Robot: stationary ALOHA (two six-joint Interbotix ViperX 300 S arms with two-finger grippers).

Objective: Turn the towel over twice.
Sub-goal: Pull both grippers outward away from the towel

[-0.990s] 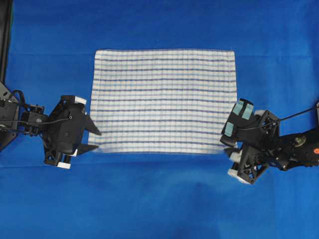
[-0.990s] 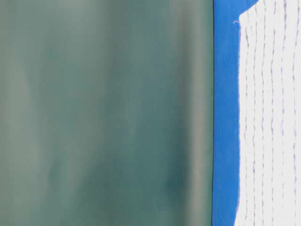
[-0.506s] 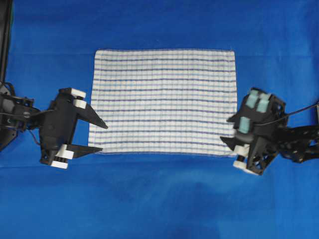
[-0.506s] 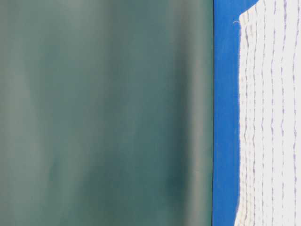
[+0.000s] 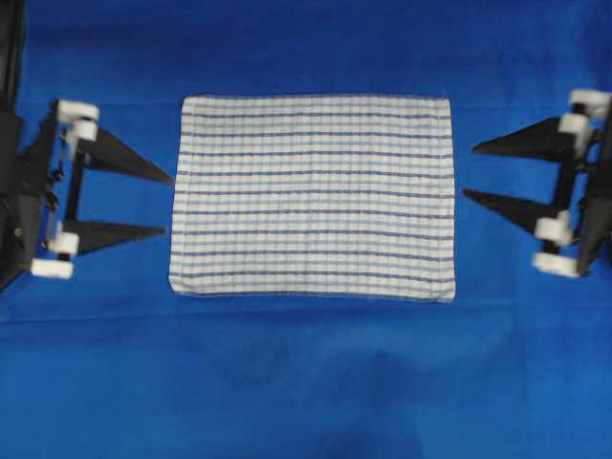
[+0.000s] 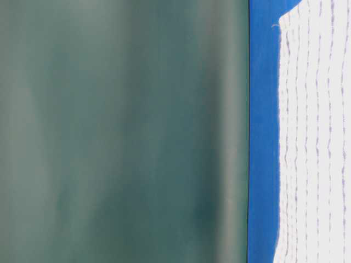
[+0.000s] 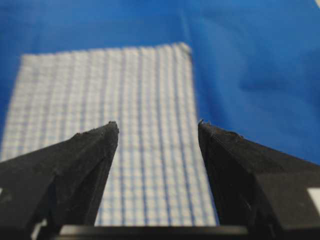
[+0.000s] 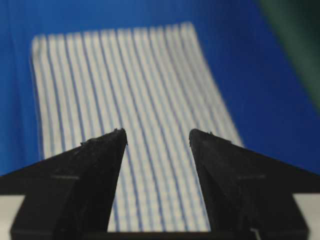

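The towel point(image 5: 313, 196), white with thin blue stripes, lies flat and spread out in the middle of the blue sheet. My left gripper point(image 5: 168, 204) hangs open just off the towel's left edge, its fingers pointing at the cloth with nothing between them. My right gripper point(image 5: 469, 172) is open a short way off the right edge, also pointing inward and empty. In the left wrist view the towel point(image 7: 145, 100) stretches away beyond the open left gripper point(image 7: 157, 124). The right wrist view likewise has the towel point(image 8: 125, 75) beyond the open right gripper point(image 8: 157, 132).
A plain blue sheet point(image 5: 306, 382) covers the table all round the towel. A dark post point(image 5: 10, 57) stands at the far left edge. In the table-level view a green backdrop point(image 6: 120, 131) rises behind the blue sheet point(image 6: 263, 137) and the towel point(image 6: 315, 137).
Both grippers have drawn back from the towel's front corners to its side edges and turned level. The left jaws have opened wider. The towel has stayed flat.
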